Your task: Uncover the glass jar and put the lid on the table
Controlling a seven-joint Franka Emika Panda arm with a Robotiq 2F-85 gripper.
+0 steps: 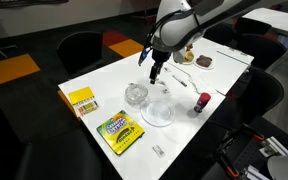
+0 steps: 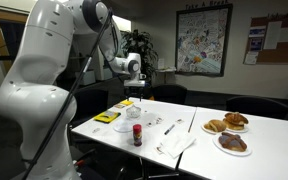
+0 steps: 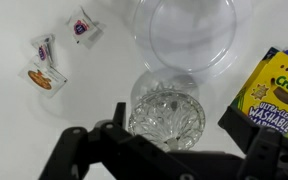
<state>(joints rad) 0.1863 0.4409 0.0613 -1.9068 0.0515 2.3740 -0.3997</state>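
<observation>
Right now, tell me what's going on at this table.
The robot arm's tool hovers open over the table, holding nothing. Just below it sits the glass jar, and the lid seems to be on it, not yet lifted. A clear plate lies right beside the jar.

The bench (image 1: pixel 184 135) is plain white. The glass jar (image 3: pixel 167 110) is clear, cut in a starburst pattern. The crayon box (image 1: pixel 119 131) is yellow and green, the bottle (image 1: pixel 201 102) red and dark.
</observation>
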